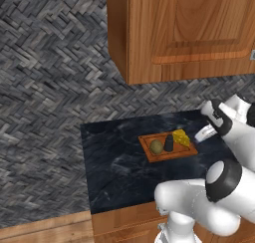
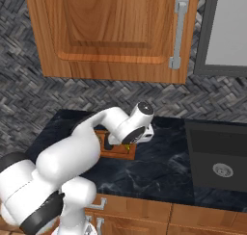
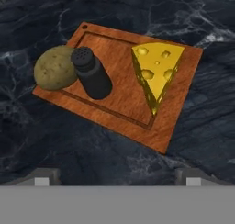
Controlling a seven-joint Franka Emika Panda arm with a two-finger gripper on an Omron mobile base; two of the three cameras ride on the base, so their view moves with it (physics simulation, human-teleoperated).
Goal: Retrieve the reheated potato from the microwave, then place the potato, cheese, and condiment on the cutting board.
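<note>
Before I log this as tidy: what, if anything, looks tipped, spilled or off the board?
Nothing stands out. The potato, the condiment and the cheese all sit on the cutting board. The condiment stands upright beside the potato, and nothing has spilled on the counter.

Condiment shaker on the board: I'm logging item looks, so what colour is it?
The condiment shaker is nearly black with a perforated top, clearest in the hand view.

The left base view looks down from high behind the arm onto the dark table [image 1: 119, 172] and the cutting board [image 1: 149, 148]. The right base view faces the same table from the other side, the arm covering most of the board. The hand view hangs close above the board, looking down.
</note>
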